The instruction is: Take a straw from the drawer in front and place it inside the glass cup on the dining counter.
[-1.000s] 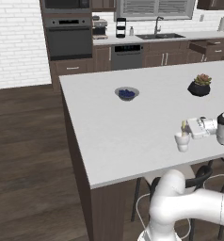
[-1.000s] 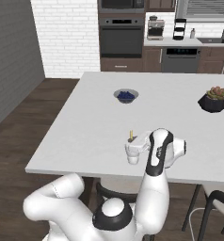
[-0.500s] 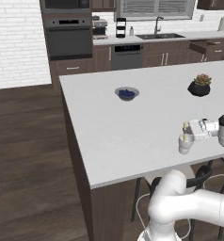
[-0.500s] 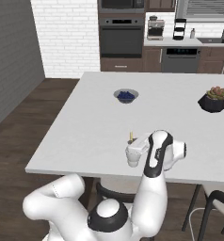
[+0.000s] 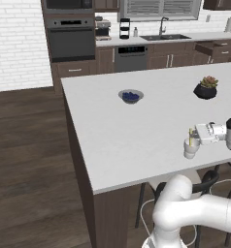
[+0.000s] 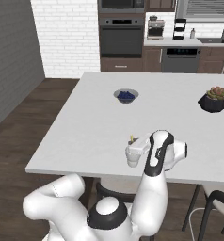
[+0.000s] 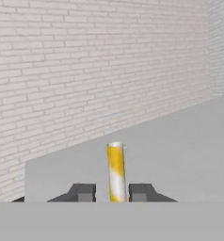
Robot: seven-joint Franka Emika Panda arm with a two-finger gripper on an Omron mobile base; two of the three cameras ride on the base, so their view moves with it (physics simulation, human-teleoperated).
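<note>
**One straw standing in the cup, jaws just let go**

Two dark fingertips (image 7: 87,192) sit nearest us in the hand view, with slim gaps either side of the yellow straw (image 7: 116,172) — narrowly parted, no longer pinching it. A second ago we saw the gripper (image 5: 201,133) closed on the straw above the glass cup (image 5: 190,148); now the straw rests upright inside it, near the dining counter (image 5: 117,131)'s front edge. We judge the placing done. Farther off, the base views show a blue-filled bowl (image 6: 126,96) and plant pot (image 6: 212,100), which the hand view misses; it gives brick wall instead.
</note>
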